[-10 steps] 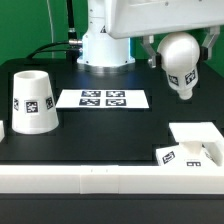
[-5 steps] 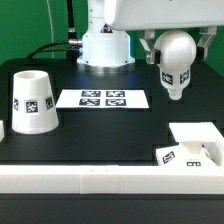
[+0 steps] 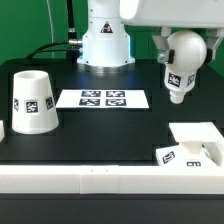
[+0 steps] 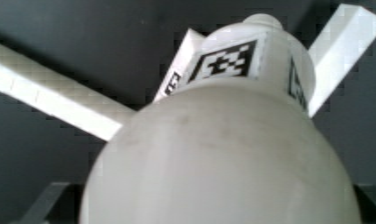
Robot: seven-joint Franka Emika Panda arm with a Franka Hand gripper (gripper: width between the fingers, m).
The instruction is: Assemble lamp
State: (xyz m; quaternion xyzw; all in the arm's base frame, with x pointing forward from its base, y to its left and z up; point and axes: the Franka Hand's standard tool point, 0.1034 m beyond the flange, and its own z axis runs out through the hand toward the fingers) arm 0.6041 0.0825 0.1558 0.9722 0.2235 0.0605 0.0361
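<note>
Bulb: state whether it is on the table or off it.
Off. The bulb hangs in the air in the tool, narrow end down, clear above the black table.

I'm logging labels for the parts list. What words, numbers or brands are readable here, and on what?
No words, numbers or brands are readable in either view.
There are only black-and-white square tags, without text, on the bulb, shade, base and marker board.
</note>
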